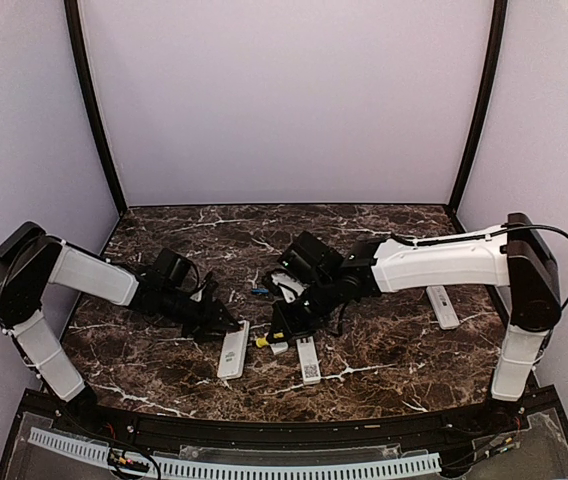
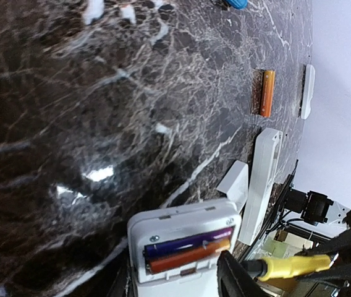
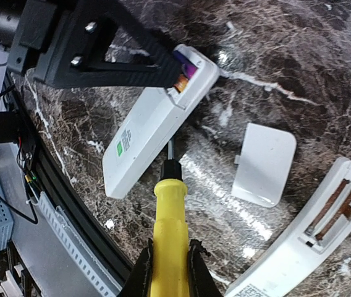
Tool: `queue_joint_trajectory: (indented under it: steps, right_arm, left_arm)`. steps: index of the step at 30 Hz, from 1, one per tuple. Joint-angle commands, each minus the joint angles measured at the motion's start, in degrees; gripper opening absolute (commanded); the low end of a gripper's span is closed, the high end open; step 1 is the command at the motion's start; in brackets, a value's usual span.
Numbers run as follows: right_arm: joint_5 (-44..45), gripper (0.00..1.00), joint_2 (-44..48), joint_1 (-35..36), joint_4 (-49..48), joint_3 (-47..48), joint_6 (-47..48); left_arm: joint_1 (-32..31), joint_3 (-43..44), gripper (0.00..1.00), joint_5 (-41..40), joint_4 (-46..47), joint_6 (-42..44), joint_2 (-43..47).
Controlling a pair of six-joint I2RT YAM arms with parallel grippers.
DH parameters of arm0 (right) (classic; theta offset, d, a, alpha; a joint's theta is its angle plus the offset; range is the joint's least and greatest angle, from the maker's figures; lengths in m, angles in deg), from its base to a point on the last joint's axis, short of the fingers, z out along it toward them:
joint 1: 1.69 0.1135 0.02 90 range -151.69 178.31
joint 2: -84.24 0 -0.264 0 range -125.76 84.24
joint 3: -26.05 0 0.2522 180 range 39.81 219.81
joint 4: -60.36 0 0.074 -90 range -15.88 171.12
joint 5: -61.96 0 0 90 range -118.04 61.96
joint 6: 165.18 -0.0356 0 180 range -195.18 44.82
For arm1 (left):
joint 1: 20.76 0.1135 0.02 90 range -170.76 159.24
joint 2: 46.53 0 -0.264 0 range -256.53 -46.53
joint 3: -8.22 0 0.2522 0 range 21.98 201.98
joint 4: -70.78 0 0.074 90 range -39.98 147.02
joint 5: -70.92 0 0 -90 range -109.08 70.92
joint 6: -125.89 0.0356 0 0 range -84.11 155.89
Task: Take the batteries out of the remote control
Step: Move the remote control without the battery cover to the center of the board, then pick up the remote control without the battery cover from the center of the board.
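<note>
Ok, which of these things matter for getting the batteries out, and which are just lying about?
In the job: loaded remote; its two batteries; yellow-handled screwdriver.
Lying about: emptied remote; loose cover; orange battery, already out; far remote.

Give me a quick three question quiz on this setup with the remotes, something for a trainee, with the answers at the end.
1. True or false: the remote at the bottom of the left wrist view has an empty battery bay.
2. What does the right pincer grip? A) a pen B) a yellow-handled screwdriver C) a loose orange battery
3. What flat white thing lies between that remote and the empty remote?

Key:
1. False. Two batteries sit in its bay.
2. B.
3. A battery cover.
</note>
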Motion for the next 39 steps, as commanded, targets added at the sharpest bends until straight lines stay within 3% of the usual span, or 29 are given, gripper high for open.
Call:
queue_joint_trajectory:
  steps: [1, 11, 20, 28, 32, 39]
  right_arm:
    - [-3.0, 0.00, 1.9, 1.8, -3.9, 0.0, 0.0]
    - [5.5, 0.00, 5.9, 1.6, 1.1, -2.2, -2.1]
    - [9.6, 0.00, 9.3, 1.4, 4.9, -3.2, -1.0]
    - [13.5, 0.00, 9.9, 0.8, 5.2, -2.2, -2.7]
    - [15.3, 0.00, 10.2, 0.5, 5.1, -2.2, -3.5]
    - [15.9, 0.00, 11.7, -0.5, 3.0, -3.6, -3.8]
  left_arm:
    - [-1.6, 3.1, 0.46, 1.4, 0.2, 1.6, -2.4]
    - [-2.4, 7.5, 0.50, -6.2, -9.5, 10.5, 0.7]
    - [-3.3, 4.6, 0.70, -12.7, -15.7, 18.9, 10.9]
    - [-7.6, 2.4, 0.78, -20.4, -18.1, 13.2, 13.7]
    - [-14.2, 3.6, 0.81, -27.2, -20.3, 8.4, 13.3]
    - [-19.0, 4.2, 0.83, -29.6, -18.8, 3.2, 9.2]
